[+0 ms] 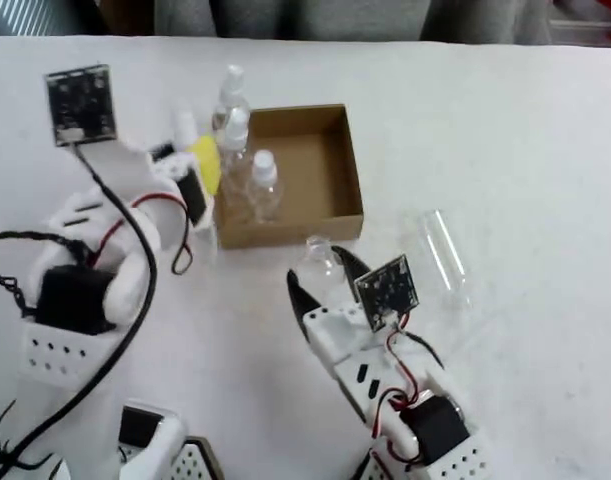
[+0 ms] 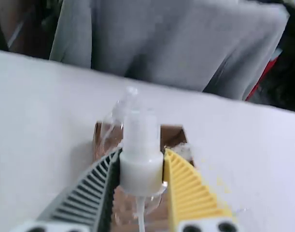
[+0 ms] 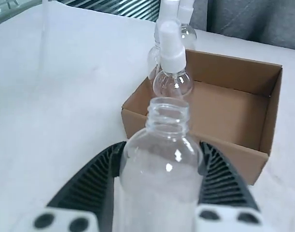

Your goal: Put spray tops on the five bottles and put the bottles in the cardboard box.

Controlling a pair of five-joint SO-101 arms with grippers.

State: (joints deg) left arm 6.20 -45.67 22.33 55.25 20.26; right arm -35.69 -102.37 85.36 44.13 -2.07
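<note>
Both grippers loaded up
Left gripper pinches a spray top at the cardboard box edge; right gripper hugs an uncapped bottle just beside the box.

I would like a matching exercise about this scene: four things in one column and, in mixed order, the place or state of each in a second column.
Things
1. brown cardboard box
2. white plastic spray top
3. clear open-necked bottle without a top
4. clear bottle to the right of the box

Places or states
A. lies on its side on the white table
B. gripped by the right hand
C. contains capped clear bottles
D. gripped by the left hand

Pairs: 1-C, 2-D, 3-B, 4-A.
</note>
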